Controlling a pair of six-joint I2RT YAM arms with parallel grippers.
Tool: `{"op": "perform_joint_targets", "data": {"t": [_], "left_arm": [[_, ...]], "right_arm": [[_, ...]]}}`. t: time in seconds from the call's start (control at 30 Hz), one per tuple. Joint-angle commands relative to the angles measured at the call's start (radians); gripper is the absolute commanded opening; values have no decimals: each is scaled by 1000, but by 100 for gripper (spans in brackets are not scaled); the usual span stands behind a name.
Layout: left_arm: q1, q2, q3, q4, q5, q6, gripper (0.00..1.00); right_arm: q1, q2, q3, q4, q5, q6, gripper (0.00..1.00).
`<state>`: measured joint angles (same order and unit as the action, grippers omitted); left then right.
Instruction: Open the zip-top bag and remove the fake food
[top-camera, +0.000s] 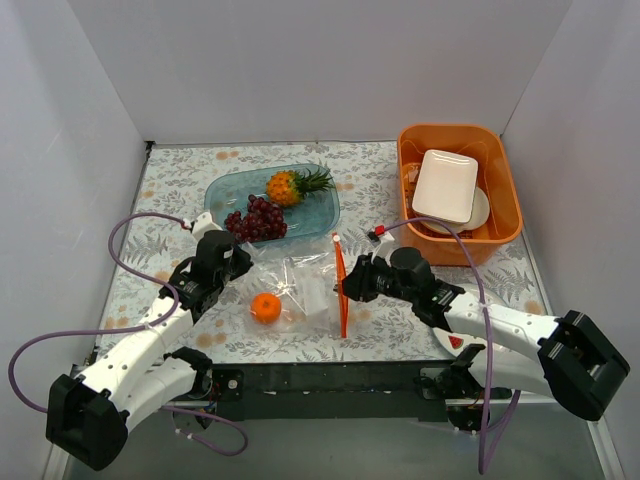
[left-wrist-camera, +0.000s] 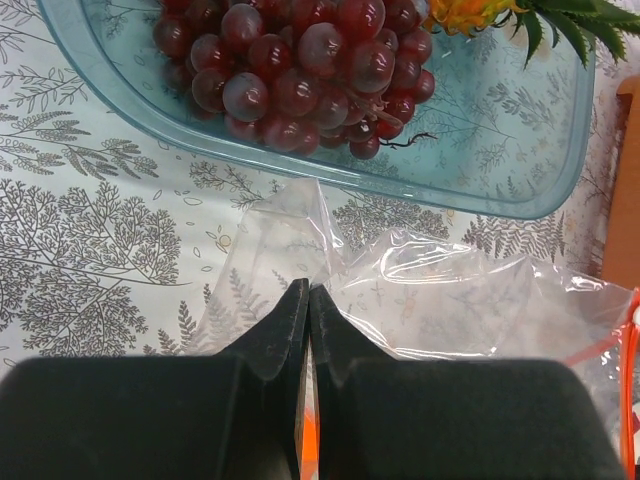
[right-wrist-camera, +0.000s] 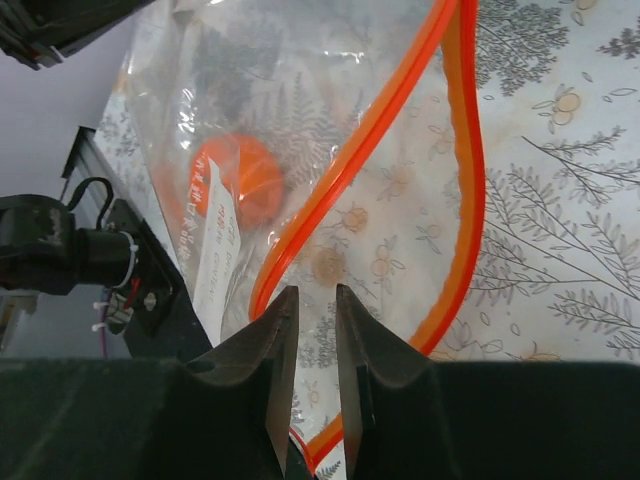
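Observation:
The zip-top bag (top-camera: 305, 290) lies mid-table, its orange-red zip strip (top-camera: 340, 290) standing on edge. A small orange fruit (top-camera: 265, 307) sits inside it. My left gripper (top-camera: 243, 262) is shut on the bag's far plastic edge (left-wrist-camera: 450, 300); its tips (left-wrist-camera: 309, 290) meet with film bunched there. My right gripper (top-camera: 352, 283) is slightly open at the bag's mouth; its tips (right-wrist-camera: 316, 292) sit over the open strip loop (right-wrist-camera: 460, 180), and the orange fruit (right-wrist-camera: 240, 180) lies deeper inside. The purple grapes (top-camera: 258, 218) and the pineapple (top-camera: 290, 185) lie in the teal tray (top-camera: 330, 215).
The teal tray's rim (left-wrist-camera: 520, 190) is just beyond my left fingers, with the grapes (left-wrist-camera: 300, 70) in it. An orange basin (top-camera: 505, 190) holding white plates (top-camera: 445, 185) stands at the back right. White walls enclose the table on three sides.

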<state>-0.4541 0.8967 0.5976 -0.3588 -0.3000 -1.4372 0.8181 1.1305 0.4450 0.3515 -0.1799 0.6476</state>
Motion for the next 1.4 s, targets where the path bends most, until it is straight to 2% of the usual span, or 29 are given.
{"op": "perform_joint_targets", "data": {"t": [0.0, 0.27, 0.5, 0.97, 1.17, 1.37], "left_arm": [[5, -1, 44, 21, 36, -11, 0], [5, -38, 56, 12, 110, -38, 0], [5, -68, 97, -26, 153, -55, 0], [-9, -38, 191, -100, 269, -29, 0], [-31, -34, 133, -154, 223, -61, 0], [-35, -68, 56, -186, 139, -126, 0]], "right_arm": [[1, 17, -9, 191, -88, 73, 29], [12, 83, -22, 287, -93, 127, 28], [50, 140, -52, 357, -30, 164, 26], [110, 344, -52, 500, 54, 204, 27], [171, 403, -2, 494, 83, 196, 31], [171, 377, -78, 535, 149, 213, 37]]}}
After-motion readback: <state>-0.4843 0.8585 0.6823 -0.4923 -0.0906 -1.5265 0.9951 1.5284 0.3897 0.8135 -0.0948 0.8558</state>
